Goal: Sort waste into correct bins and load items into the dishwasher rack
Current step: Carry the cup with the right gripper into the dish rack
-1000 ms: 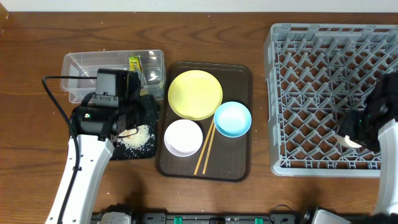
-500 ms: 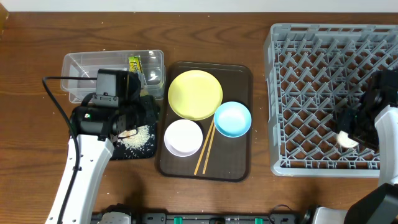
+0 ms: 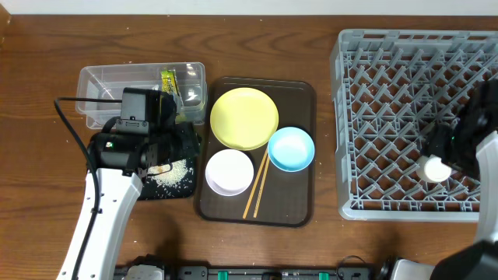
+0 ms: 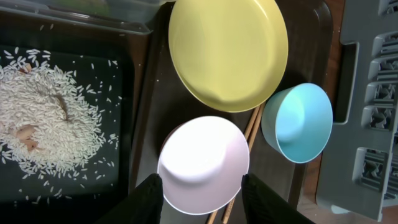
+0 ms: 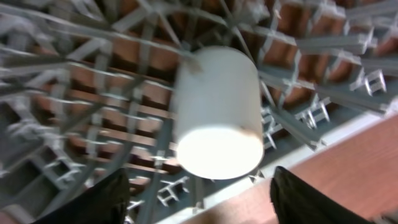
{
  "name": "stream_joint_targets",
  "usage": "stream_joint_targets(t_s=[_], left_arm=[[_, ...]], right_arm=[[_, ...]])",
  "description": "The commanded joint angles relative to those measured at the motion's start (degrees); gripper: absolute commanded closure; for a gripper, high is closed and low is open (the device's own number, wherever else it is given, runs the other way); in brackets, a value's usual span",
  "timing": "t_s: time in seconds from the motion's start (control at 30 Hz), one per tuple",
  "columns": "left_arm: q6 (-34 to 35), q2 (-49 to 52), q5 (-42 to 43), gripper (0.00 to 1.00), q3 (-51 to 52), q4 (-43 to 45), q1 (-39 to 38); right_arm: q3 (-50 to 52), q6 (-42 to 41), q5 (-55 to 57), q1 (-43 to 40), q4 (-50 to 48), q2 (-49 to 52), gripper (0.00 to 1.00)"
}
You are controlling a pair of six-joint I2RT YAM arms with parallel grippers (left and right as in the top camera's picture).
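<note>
The small white cup (image 5: 217, 112) stands upside down among the pegs of the grey dishwasher rack (image 3: 389, 117), near its front right edge (image 3: 434, 169). My right gripper (image 5: 202, 199) is open above it, with its fingers wide of the cup and touching nothing. My left gripper (image 4: 202, 202) is open and empty in the air to the left of the white bowl (image 4: 202, 165). The yellow plate (image 4: 227, 53), light blue bowl (image 4: 298, 121) and wooden chopsticks (image 4: 249, 134) lie beside that bowl. Rice grains (image 4: 50, 118) lie in the black tray (image 4: 124, 155). The green-and-yellow wrapper (image 3: 168, 80) lies in the clear tub (image 3: 105, 85).
The plate, both bowls and the chopsticks rest on the dark brown serving tray (image 3: 299, 202) between the bins and the rack. The left arm's body (image 3: 124, 148) covers part of the black tray. The rack's wall (image 4: 373, 93) stands just right of the serving tray.
My right gripper has let go of the white cup and opened wide. The cup now stands alone in the rack. The left arm has barely moved.
</note>
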State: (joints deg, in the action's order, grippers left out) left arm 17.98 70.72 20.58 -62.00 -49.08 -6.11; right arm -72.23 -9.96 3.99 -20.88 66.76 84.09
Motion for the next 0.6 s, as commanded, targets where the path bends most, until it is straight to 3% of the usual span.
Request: stream_joint_targets(t_s=[0.0, 0.23, 0.3, 0.57], left_arm=[[-0.4, -0.4, -0.8, 0.56, -0.7, -0.2, 0.2], [-0.4, -0.4, -0.8, 0.56, -0.7, -0.2, 0.2], [-0.4, -0.4, -0.8, 0.56, -0.7, -0.2, 0.2], [-0.4, -0.3, -0.8, 0.56, -0.7, -0.2, 0.2]], right_arm=[[-2.2, 2.3, -4.9, 0.0, 0.1, -3.4, 0.42], [-1.4, 2.3, -4.3, -0.1, 2.5, -4.0, 0.94], [-0.1, 1.1, -1.0, -0.1, 2.4, -4.0, 0.99], [5.2, -0.3, 1.6, -0.2, -1.3, -3.0, 0.99]])
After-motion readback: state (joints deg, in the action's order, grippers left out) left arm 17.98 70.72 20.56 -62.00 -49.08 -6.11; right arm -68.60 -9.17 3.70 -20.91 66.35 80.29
